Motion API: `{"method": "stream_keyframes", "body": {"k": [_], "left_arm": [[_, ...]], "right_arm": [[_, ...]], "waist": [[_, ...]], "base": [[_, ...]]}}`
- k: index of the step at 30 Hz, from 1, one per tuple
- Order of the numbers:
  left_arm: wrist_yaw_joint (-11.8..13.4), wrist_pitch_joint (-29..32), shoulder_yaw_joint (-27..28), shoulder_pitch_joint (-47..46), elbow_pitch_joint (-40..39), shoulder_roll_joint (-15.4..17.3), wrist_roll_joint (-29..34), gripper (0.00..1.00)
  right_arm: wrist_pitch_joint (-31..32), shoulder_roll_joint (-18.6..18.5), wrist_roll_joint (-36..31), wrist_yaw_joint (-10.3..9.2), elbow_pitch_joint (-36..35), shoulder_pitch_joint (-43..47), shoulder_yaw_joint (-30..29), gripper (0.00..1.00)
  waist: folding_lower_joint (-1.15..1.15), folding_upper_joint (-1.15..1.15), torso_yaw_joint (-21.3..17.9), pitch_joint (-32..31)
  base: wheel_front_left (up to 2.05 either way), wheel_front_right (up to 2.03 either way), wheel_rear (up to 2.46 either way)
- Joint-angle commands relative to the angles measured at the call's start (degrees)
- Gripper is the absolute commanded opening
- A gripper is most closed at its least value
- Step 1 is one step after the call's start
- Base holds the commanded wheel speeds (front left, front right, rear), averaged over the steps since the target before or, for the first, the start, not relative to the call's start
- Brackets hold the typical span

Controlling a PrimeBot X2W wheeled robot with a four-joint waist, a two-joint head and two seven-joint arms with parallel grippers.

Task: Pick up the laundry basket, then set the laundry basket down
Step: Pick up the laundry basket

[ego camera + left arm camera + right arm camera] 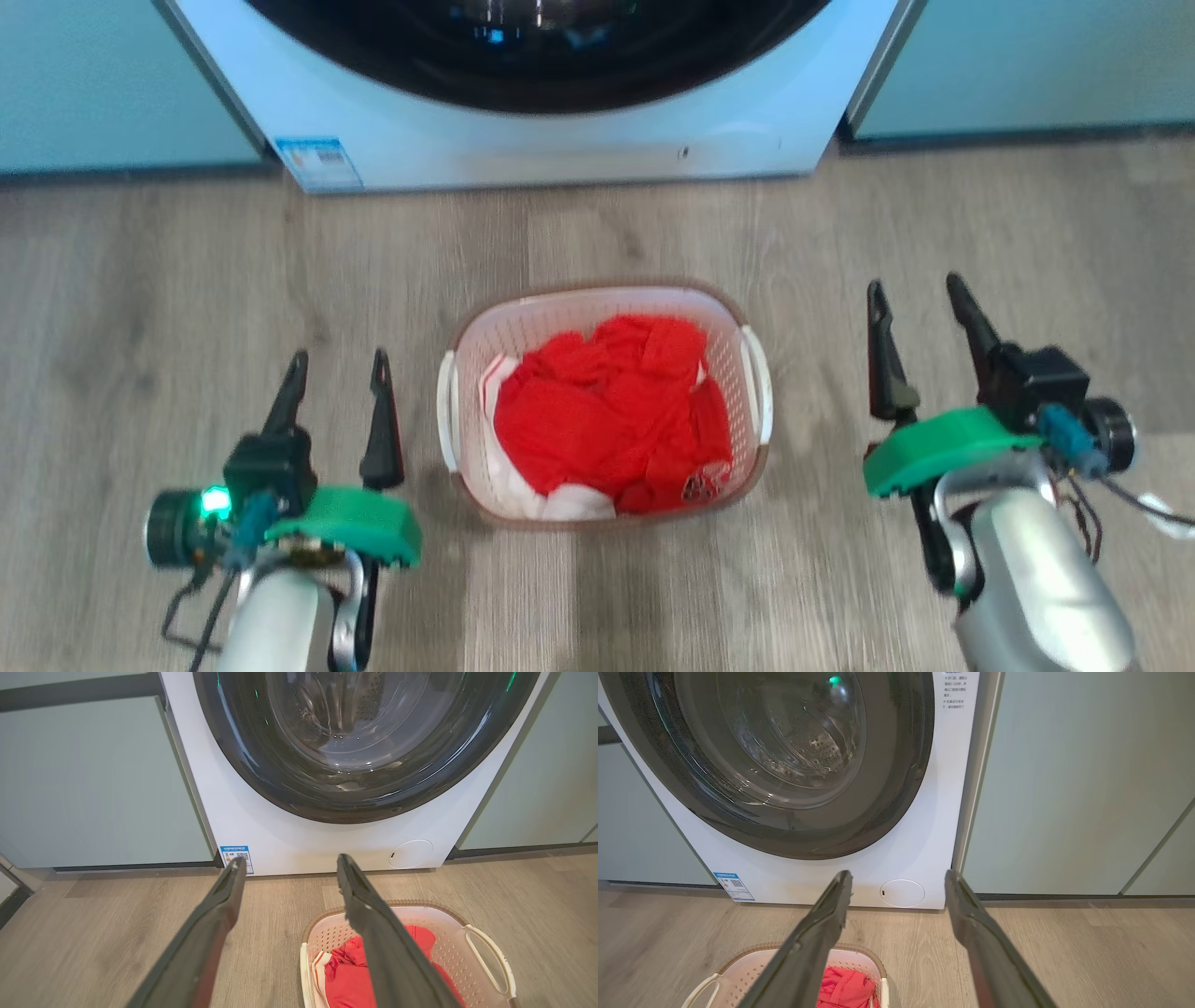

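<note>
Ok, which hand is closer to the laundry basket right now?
Left. The left hand sits just off the left side of the laundry basket, open and not touching it. The right hand, also open, stands farther out from the right side, across a wider gap.

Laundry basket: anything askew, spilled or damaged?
Nothing stands out. The laundry basket sits upright on the floor, red clothes inside, none spilled. Left gripper and right gripper flank it, jaws open, not touching.

Head camera looks steeply down; both low wrist cameras face the washing machine [280,844] and laundry basket [449,957].
</note>
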Motion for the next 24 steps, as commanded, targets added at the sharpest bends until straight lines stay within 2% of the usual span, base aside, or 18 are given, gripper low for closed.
{"method": "stream_keyframes", "body": {"k": [1, 16, 24], "left_arm": [[0.0, -0.5, 1.5, -2.7, -1.4, 0.1, -0.3, 1.0], [0.2, -0.5, -2.5, -16.3, 10.5, 0.1, -3.2, 1.0], [-0.7, -0.5, -5.4, -22.2, 17.1, 0.1, -5.8, 1.0]], "right_arm": [[-0.7, -0.4, -0.3, 0.34, -1.4, -1.8, 1.0, 1.0], [-0.7, -0.4, -1.1, 0.34, 6.4, -11.4, -1.1, 1.0], [-0.7, -0.4, -1.7, 0.34, 12.6, -16.6, -1.9, 1.0]], "waist": [[-0.01, 0.0, 0.4, 3.7], [-0.01, 0.0, 1.9, 18.3], [-0.01, 0.0, 3.0, 25.5]], "base": [[0.0, 0.0, 0.0], [0.0, 0.0, 0.0], [0.0, 0.0, 0.0]]}}
